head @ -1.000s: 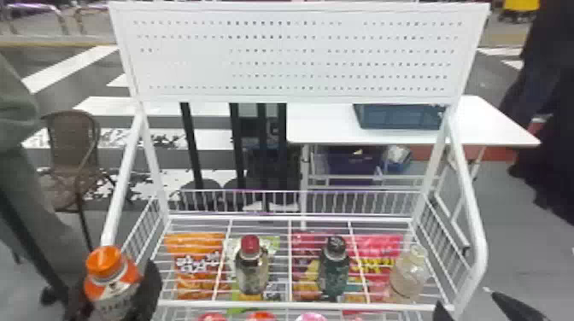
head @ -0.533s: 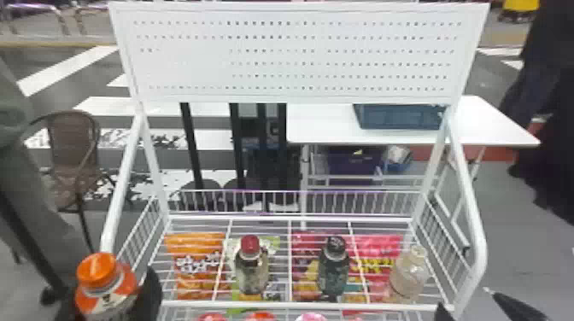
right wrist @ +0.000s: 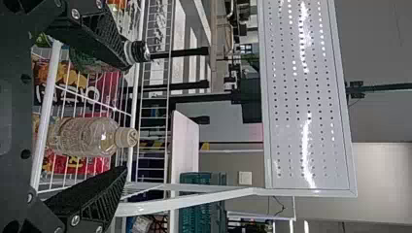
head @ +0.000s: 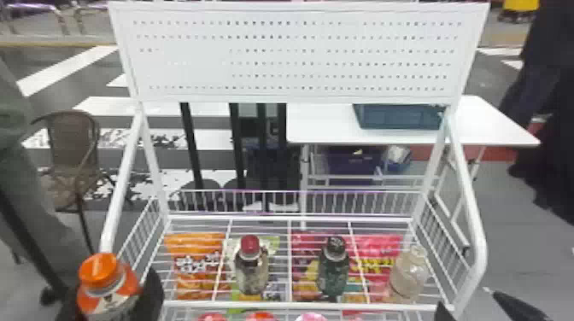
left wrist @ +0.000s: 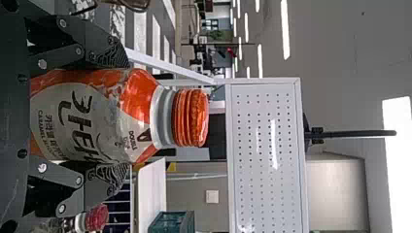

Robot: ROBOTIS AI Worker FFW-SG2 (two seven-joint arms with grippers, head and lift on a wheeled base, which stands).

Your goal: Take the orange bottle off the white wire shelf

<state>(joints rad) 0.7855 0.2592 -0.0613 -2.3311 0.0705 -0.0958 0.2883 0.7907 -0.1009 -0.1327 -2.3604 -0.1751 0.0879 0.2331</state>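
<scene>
open gap between red-capped bottle [head: 252, 271] and black-capped bottle [head: 333, 273], side rails [head: 122, 179] flanking white wire shelf [head: 235, 304]

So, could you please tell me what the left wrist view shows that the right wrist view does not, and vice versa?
Left wrist view: the orange-capped plastic bottle held by the left gripper, and a red-capped bottle.
Right wrist view: the open right gripper, a clear pale-capped bottle and a black-capped bottle.
Both: the white perforated board and the teal crate.
</scene>
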